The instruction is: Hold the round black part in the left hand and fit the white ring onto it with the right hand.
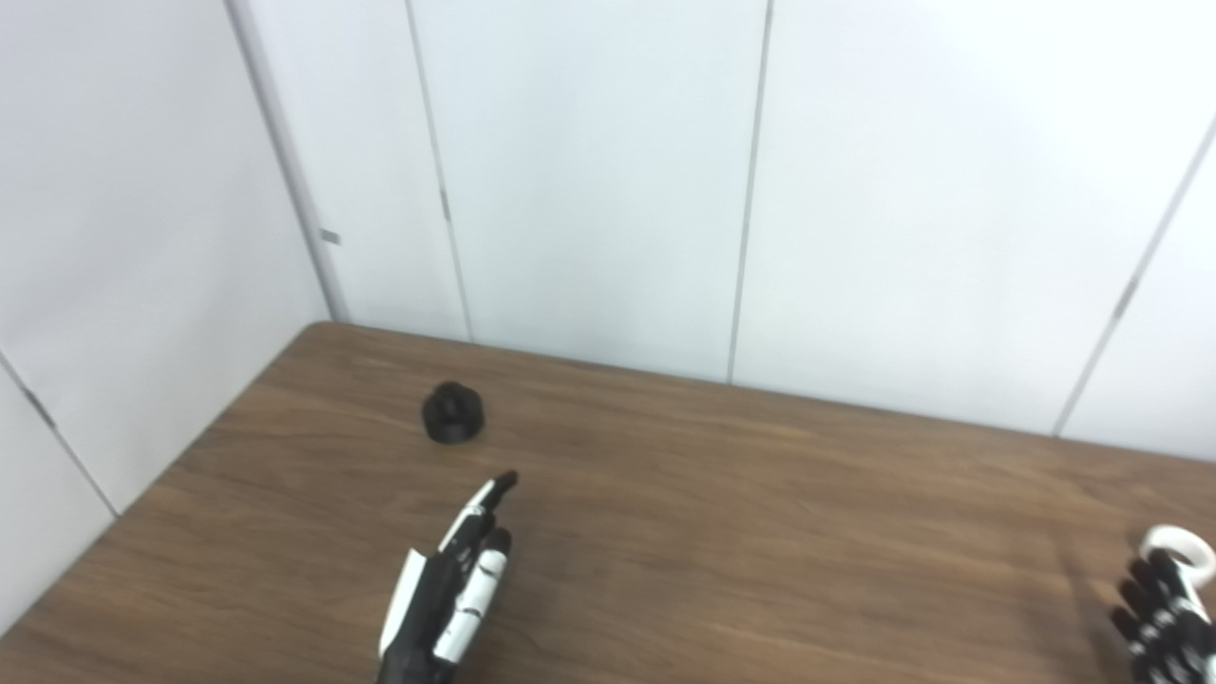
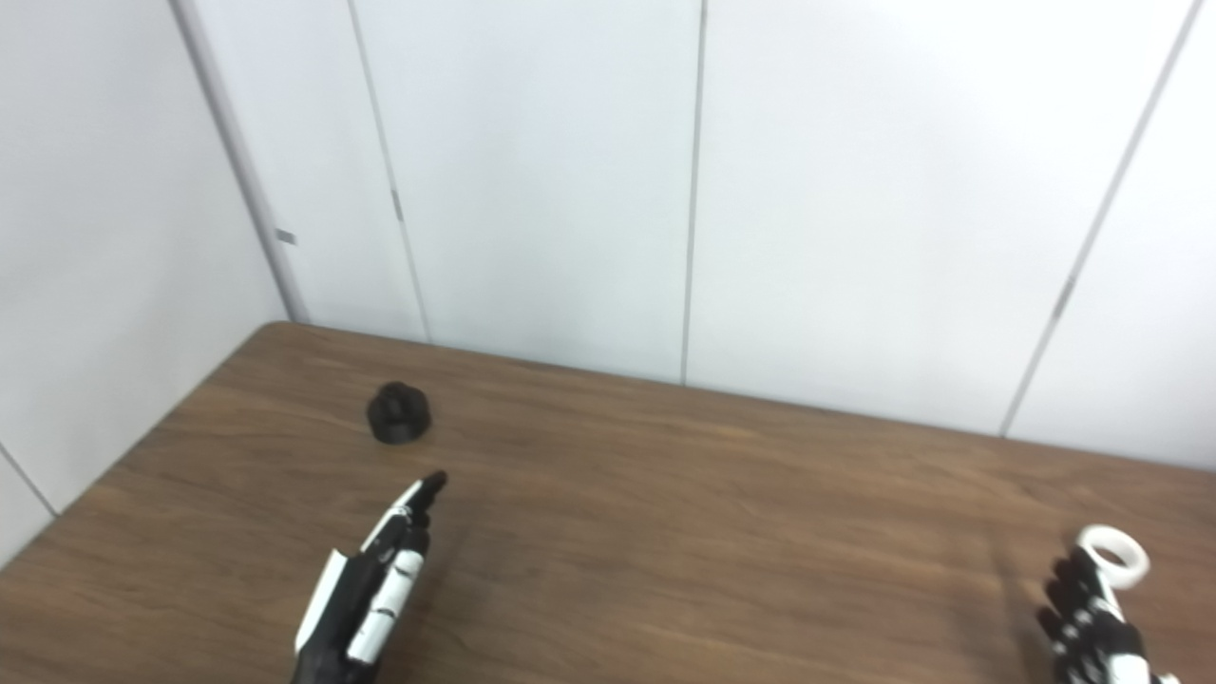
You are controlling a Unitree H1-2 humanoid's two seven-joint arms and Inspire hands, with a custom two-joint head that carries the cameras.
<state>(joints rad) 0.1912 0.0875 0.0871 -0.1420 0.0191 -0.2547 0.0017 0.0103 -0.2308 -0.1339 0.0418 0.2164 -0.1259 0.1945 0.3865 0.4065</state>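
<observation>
The round black part [image 1: 453, 413] stands on the brown table [image 1: 712, 494] at the far left; it also shows in the right eye view [image 2: 399, 414]. My left hand [image 1: 456, 584] is open and empty, fingers stretched toward the part, a short way in front of it and apart from it. The white ring [image 1: 1178, 549] is at the right edge, also in the right eye view [image 2: 1111, 552]. My right hand [image 1: 1164, 622] has its fingers bent right at the ring. I cannot tell whether it grips the ring or the ring lies on the table.
White wall panels [image 1: 589, 190] stand close behind the table's far edge and along its left side. The table's left edge [image 1: 161, 475] runs diagonally near the black part.
</observation>
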